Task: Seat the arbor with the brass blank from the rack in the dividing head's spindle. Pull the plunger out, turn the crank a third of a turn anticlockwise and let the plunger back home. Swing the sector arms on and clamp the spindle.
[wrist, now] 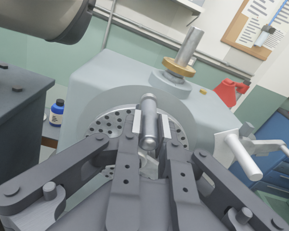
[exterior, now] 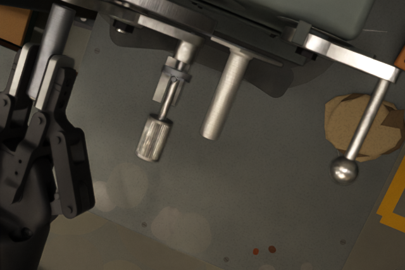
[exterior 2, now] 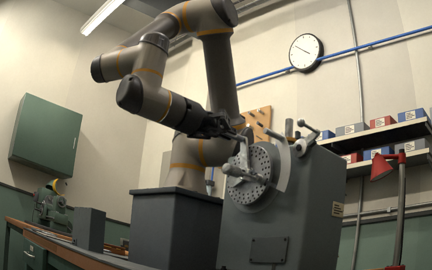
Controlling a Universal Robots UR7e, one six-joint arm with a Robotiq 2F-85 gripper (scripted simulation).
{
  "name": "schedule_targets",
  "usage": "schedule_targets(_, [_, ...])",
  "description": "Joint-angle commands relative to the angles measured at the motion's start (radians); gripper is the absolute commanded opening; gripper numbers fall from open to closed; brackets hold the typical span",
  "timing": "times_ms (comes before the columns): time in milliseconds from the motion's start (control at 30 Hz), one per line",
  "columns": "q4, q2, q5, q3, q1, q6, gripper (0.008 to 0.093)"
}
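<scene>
The index plate, drilled with rings of holes, is largely hidden behind my gripper in the wrist camera. The crank handle, a round steel bar at the end of the crank arm, sits gripped in my closed gripper near the plate's top. The knurled plunger knob stands out from the crank arm at the plate's middle. A plain steel peg on a sector arm projects beside it. The ball-ended clamp lever sits at the head's right side. The arbor with its brass blank stands upright in the spindle on top.
A dark grey block stands close on the left of the dividing head. A blue bottle rests on the bench behind it. A red lamp on a post and shelves of boxes lie to the right.
</scene>
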Motion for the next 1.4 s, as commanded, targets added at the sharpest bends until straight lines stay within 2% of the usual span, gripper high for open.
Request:
schedule_targets(0, [0.000,-0.001,0.000,0.000,0.000,-0.001,0.0080])
schedule_targets(700, [-0.008,-0.004,-0.012,0.012,-0.011,-0.068,0.0080])
schedule_targets(1367, [-0.039,-0.009,-0.047,0.048,-0.046,-0.274,0.0080])
